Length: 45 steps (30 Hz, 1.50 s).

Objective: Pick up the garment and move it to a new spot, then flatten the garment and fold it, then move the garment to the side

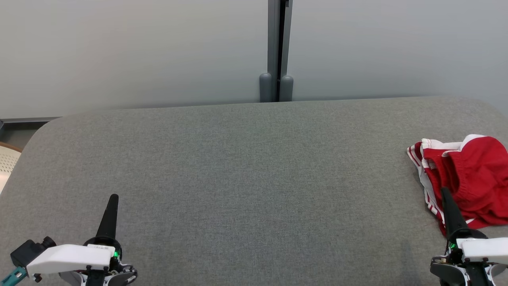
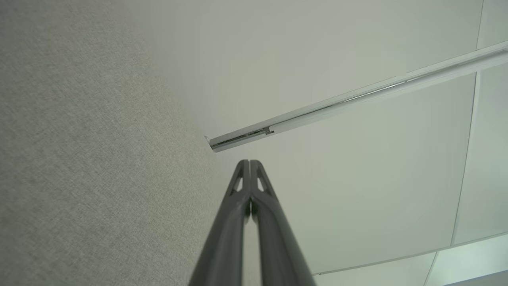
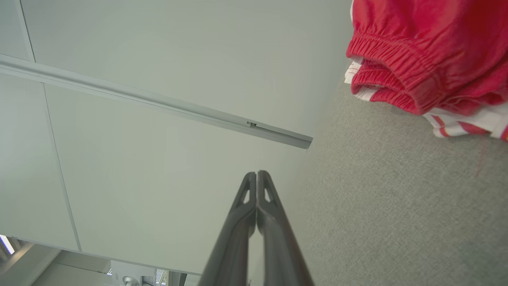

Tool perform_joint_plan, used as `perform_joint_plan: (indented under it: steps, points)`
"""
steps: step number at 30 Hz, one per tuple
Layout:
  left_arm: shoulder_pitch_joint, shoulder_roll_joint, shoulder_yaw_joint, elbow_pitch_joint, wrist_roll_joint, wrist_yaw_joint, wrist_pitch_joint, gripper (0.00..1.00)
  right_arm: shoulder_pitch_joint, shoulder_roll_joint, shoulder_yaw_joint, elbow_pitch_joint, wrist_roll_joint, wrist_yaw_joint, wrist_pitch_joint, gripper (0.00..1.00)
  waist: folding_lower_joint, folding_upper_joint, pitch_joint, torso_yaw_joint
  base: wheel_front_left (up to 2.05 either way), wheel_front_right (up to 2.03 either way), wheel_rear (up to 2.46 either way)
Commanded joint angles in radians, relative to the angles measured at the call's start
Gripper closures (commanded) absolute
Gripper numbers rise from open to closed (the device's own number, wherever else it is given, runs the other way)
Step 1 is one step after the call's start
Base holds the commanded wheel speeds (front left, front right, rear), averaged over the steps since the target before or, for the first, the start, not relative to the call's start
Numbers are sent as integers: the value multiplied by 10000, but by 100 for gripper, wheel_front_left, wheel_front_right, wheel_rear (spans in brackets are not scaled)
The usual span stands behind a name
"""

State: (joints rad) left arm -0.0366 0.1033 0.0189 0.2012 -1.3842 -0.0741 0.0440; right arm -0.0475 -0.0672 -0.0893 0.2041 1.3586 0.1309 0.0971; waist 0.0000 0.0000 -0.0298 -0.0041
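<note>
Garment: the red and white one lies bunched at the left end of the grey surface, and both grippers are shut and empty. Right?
Not the left end. The garment lies bunched at the right end of the grey surface, by the right gripper, as the head view shows. The rest holds: left gripper and right are shut and empty.

The desk (image 1: 254, 178) runs across the scene from left to right, with a wall (image 1: 139, 51) behind its far edge. A post (image 1: 276, 51) stands against the wall behind the middle of the desk. The garment (image 1: 472, 171) lies bunched on the desk at the far right, partly past the head view's right edge. The left fingers (image 1: 109, 222) are over the desk's near left, well apart from the garment. The right fingers (image 1: 450, 214) are at the near right, just beside the garment's near left edge; the right wrist view shows them apart from it.
</note>
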Motion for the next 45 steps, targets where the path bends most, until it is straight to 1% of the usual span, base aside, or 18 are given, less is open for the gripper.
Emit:
perform_joint_plan:
  steps: [1,36,45]
  points:
    - [-285,-2,98,-25,-187,-80,42,100,-223,-15,-48,-37,194,1,44,100,0,0,8,1,0,0,0]
    - [-805,-374,779,459,-2505,-603,534,100,-680,176,-266,431,2588,-2,193,100,0,0,327,41,0,0,0]
    - [-786,-379,795,456,-2453,-603,561,100,-681,172,-261,430,2565,-2,192,100,0,0,329,41,0,0,0]
